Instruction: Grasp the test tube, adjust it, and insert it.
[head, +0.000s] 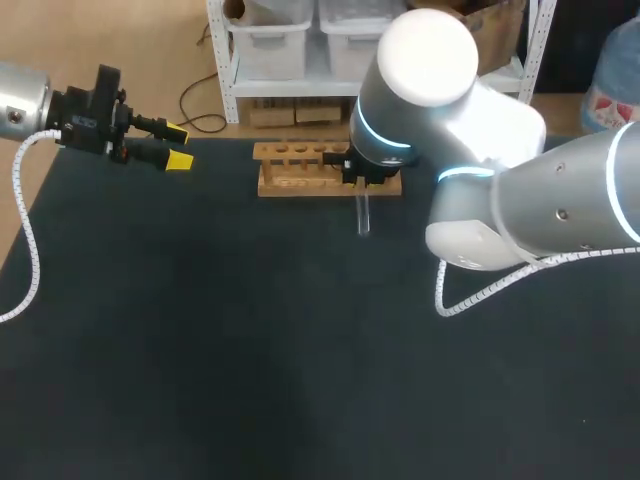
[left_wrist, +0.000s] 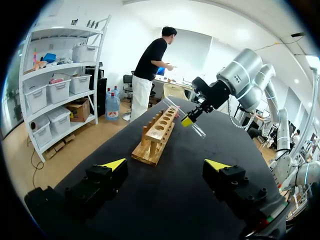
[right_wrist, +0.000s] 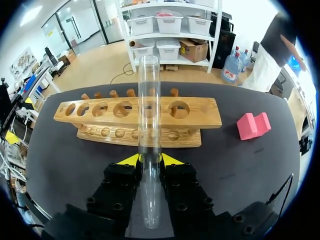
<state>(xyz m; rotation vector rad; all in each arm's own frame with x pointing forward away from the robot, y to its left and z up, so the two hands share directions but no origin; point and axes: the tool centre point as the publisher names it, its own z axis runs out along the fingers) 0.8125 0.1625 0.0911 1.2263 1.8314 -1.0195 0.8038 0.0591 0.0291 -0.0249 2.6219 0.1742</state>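
Right hand (right_wrist: 150, 159): both fingers closed on the test tube (right_wrist: 150, 125), 1 yellow tip on each side, grip nearer the tube's closed end. The longer part of the tube runs out ahead of the fingers and the rounded end pokes out behind them.

The left wrist view shows the test tube (left_wrist: 198, 131) tilted in the right hand (left_wrist: 189, 120), off the tabletop (head: 250, 350), just beside the rack (left_wrist: 155, 137) and not in any hole. From the head view, the tube (head: 363, 215) sticks out below the right hand (head: 360, 172) on the near side of the rack (head: 300, 182).

In the right wrist view the tube's open end lines up across the rack's (right_wrist: 125, 112) top board and hides part of 1 hole.

Rack: wooden, 2 boards with a row of holes. Every hole I can see is empty.

Pink block (right_wrist: 252, 125) sits on the tabletop just off 1 end of the rack, not touching it.

Left hand (head: 178, 146): fingers spread wide and holding nothing, over the far left of the tabletop, well apart from the rack. Its own wrist view shows the left hand (left_wrist: 166, 165) pointing along the rack.
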